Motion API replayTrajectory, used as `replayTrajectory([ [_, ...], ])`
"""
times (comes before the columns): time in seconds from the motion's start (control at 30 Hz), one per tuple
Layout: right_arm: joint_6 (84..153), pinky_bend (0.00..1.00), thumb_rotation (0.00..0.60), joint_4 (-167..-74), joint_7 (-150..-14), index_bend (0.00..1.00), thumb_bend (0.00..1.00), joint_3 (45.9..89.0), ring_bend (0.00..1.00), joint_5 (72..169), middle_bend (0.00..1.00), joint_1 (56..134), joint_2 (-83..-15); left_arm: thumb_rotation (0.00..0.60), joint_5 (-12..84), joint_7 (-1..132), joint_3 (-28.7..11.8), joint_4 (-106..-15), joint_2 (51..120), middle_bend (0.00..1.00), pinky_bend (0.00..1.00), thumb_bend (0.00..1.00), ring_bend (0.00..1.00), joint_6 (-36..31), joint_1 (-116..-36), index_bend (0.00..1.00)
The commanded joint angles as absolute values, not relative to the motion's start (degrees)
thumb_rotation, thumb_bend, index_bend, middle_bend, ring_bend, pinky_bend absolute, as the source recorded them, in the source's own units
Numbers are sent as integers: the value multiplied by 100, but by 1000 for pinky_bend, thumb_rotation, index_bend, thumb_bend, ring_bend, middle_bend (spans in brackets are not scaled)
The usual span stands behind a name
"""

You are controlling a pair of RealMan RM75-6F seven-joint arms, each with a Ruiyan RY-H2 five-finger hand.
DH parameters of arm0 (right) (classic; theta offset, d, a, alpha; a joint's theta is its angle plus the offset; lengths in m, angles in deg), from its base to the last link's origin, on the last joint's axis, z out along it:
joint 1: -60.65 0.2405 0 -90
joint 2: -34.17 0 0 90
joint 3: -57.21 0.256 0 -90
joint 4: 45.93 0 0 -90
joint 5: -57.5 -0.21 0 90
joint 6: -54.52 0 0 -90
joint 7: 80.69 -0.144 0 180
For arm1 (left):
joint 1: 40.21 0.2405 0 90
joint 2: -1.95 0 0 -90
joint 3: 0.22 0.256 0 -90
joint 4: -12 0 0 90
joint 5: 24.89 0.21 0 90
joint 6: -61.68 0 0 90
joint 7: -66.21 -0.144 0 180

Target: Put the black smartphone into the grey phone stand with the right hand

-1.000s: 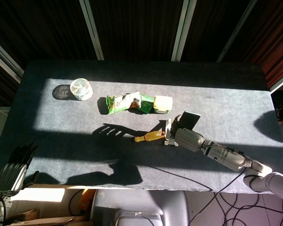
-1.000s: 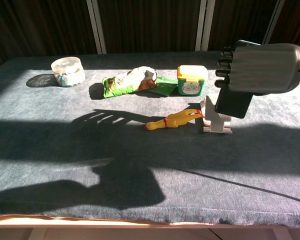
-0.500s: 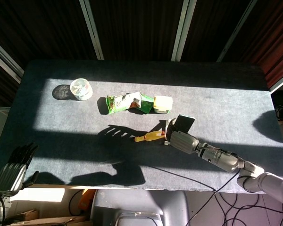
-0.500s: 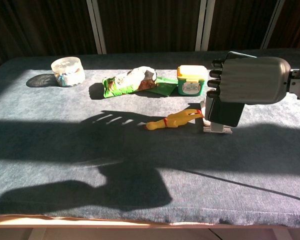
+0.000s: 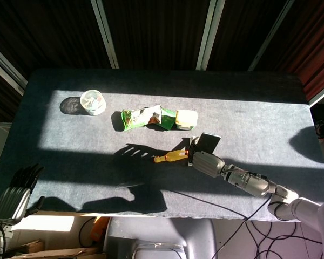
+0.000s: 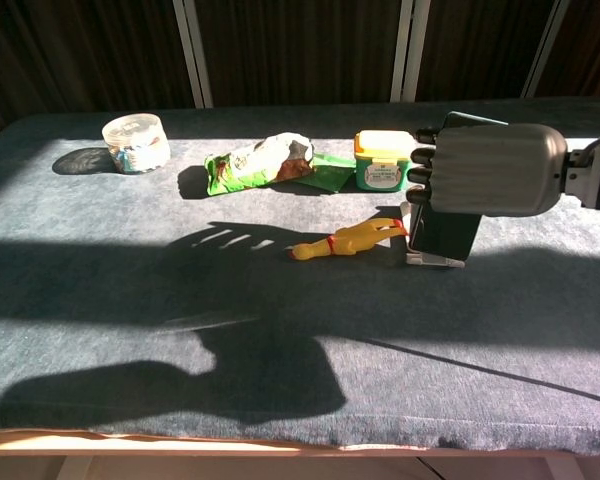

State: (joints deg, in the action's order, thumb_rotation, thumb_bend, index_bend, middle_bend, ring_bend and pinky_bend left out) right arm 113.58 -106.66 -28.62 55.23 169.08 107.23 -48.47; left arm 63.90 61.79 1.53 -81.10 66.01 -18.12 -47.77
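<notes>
1. Your left hand hangs off the table's near-left corner, fingers spread, holding nothing.
2. A rubber chicken lies just left of the stand.
3. Your right hand grips the phone, whose bottom edge sits at the stand.

right hand grips black smartphone, its lower end in grey phone stand. yellow rubber chicken just beside stand.
</notes>
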Motion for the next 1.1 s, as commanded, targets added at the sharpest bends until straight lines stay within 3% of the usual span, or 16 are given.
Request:
replayTrajectory([
  [0.03,11349,490,600,-10665,-2861,1000,393,5515,623,16909,659,10733,-4852,600,6395,6175,155,-8113,6602,0,0,367,0,-1814,-4776,0],
  [0.8,11301,490,600,-10569,-2823,987,393,5460,624,16826,659,10730,-4972,600,6402,6167,161,-8116,6605,0,0,368,0,-1814,-4779,0],
  [1.1,11271,490,600,-10545,-2787,836,393,5462,624,16782,659,10741,-5033,600,6393,6158,161,-8123,6606,0,0,368,0,-1798,-4785,0],
])
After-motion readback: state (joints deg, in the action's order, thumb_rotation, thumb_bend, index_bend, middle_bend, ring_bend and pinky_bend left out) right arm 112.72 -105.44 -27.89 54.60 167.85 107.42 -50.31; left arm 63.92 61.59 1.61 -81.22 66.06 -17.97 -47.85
